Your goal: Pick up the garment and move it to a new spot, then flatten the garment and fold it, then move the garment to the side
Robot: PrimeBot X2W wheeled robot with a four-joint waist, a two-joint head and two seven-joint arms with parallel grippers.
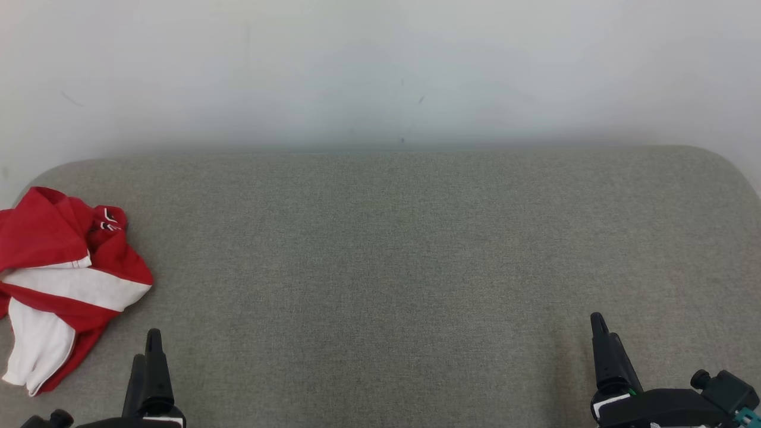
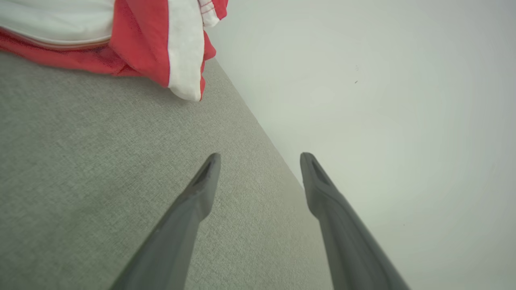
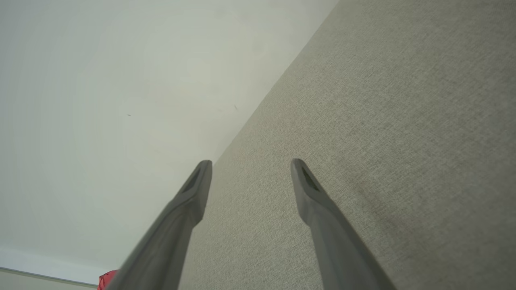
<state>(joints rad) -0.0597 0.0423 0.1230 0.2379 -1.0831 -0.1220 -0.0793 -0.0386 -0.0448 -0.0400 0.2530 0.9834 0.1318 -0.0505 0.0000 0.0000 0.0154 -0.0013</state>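
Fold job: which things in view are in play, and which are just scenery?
In play:
red-and-white garment, crumpled at far left
left gripper, open
right gripper, open

Just there:
grey fabric surface
white wall behind it

Garment (image 1: 65, 285) left of the left gripper (image 2: 261, 157): soft, matt cloth. Beneath the gripper, coarse grey woven upholstery (image 1: 380, 267). Its fingers (image 2: 189, 217): smooth, dull, plastic-looking. Wall (image 1: 380, 71) ahead, smooth, matt.

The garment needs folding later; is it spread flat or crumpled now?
Crumpled: the garment lies in a bunched heap, red and white layers overlapping, on the grey surface.
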